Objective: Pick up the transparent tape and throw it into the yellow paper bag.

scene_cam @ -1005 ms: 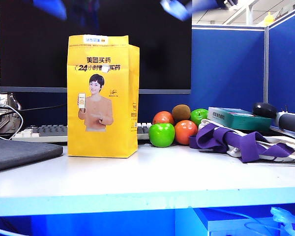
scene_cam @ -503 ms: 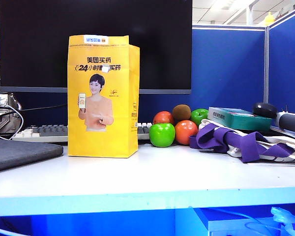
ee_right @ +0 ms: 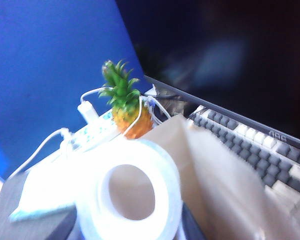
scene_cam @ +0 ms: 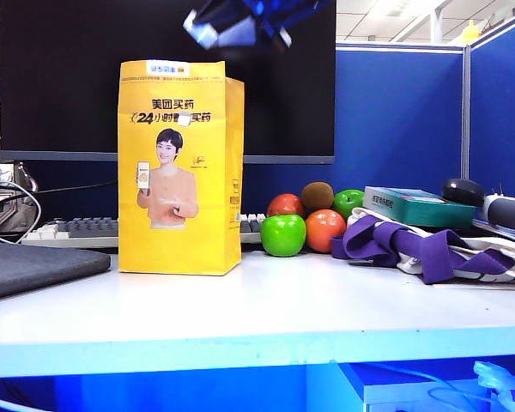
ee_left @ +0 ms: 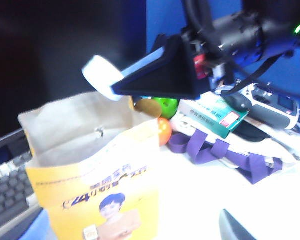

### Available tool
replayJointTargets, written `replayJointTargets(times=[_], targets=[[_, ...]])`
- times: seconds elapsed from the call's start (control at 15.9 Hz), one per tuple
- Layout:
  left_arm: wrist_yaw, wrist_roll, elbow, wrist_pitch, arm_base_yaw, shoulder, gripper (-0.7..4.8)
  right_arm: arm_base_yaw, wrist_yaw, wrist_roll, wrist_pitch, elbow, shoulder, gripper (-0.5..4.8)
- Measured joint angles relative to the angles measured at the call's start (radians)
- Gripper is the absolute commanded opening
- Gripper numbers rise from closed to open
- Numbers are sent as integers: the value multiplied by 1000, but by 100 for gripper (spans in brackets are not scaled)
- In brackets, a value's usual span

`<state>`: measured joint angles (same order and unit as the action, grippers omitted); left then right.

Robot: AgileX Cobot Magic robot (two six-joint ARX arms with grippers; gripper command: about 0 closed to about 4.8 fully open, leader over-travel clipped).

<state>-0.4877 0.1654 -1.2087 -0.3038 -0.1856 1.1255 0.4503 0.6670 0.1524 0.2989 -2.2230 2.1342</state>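
Left wrist view, right gripper (ee_left: 107, 82) clamping transparent tape (ee_left: 101, 76) above yellow paper bag (ee_left: 97, 150), left gripper at bottom edge, spread wide.

the right gripper (ee_left: 121, 82) has dark, wedge-shaped fingers (ee_left: 162, 75) with pale blue inner faces, widening back to a black body that carries a small red part and black cables looping over it. a green light glows on the black arm (ee_left: 250, 30) behind it. in the exterior view it shows only as a blurred dark blue and grey shape.
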Motion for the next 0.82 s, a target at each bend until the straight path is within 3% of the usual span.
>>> replayJointTargets(times=[0.13,0.25,0.63,0.75,0.82], targets=[[0,-2,0,0,0,26,462,0,0,50,-94,-2,35,130],[1,-2,0,0,0,44,462,0,0,53,-123,-1,52,479],[1,0,0,9,0,59,461,0,-19,57,-196,-34,54,479],[15,70,0,19,0,48,460,-13,-15,57,-144,-63,28,479],[90,106,0,9,0,21,460,-28,-13,56,-114,-63,-12,479]])
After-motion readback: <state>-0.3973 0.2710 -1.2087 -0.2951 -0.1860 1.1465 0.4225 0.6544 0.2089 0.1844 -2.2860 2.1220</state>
